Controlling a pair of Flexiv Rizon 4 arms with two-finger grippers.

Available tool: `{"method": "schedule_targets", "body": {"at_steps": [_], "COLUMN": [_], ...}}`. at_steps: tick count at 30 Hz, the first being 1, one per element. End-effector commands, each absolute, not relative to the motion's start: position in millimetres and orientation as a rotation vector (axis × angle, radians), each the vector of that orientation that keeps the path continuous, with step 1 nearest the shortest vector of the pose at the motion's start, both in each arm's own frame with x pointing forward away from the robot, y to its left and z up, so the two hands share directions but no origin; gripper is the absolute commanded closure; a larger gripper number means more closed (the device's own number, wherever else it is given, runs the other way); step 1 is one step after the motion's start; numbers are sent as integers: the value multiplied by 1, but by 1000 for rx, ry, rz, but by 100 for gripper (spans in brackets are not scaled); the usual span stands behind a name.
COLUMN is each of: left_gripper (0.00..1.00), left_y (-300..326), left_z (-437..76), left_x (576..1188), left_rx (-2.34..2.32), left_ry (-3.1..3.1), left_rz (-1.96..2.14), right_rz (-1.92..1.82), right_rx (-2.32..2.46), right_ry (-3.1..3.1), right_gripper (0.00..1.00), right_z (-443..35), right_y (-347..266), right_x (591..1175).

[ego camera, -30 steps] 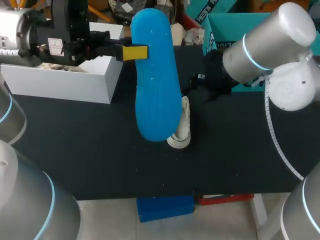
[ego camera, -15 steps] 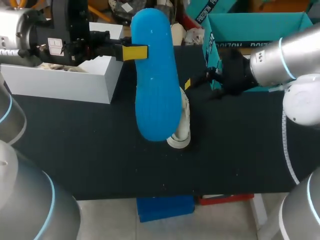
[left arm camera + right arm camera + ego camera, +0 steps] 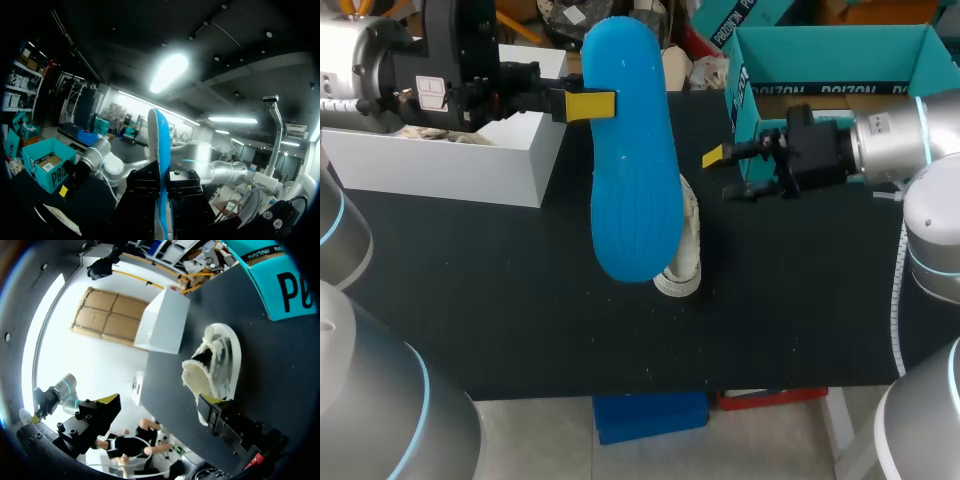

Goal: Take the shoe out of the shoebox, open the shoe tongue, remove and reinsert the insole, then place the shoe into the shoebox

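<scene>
One insole (image 3: 632,150), likely light and bendy, is hanging from my left gripper (image 3: 588,104), clenched on its edge, over the shoe (image 3: 685,255) on the surface (image 3: 520,290). My right gripper (image 3: 722,175) is hovering released nearby.

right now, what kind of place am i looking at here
Most likely a robot lab test bench: at a black table the left gripper clamps a blue insole, the right gripper hangs open beside a cream shoe, and a teal shoebox stands by.
</scene>
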State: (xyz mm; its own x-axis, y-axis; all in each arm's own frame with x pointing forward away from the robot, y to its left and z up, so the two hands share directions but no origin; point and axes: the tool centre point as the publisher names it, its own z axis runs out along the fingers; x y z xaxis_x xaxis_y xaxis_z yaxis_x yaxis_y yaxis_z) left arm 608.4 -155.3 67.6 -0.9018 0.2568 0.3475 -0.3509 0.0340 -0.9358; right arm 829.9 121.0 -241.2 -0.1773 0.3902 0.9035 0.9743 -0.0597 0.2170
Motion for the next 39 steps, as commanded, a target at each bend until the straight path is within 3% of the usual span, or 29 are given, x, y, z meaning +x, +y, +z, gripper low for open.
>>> {"method": "schedule_targets", "body": {"at_steps": [1,34,39], "left_gripper": [100,100,100], "left_y": [-155,-155,-177], "left_z": [68,68,48], "left_x": [608,608,604], "left_rx": [98,98,-182], "left_ry": [-1899,-1899,-2004], "left_rz": [1919,1919,2031], "right_rz": [-1276,-1226,-1226], "right_rx": [-1380,-1285,-1285], "right_ry": [-1531,-1397,-1397], "right_gripper": [0,0,0], "right_z": [-243,-246,-246], "right_y": [120,124,124], "right_x": [832,826,826]}}
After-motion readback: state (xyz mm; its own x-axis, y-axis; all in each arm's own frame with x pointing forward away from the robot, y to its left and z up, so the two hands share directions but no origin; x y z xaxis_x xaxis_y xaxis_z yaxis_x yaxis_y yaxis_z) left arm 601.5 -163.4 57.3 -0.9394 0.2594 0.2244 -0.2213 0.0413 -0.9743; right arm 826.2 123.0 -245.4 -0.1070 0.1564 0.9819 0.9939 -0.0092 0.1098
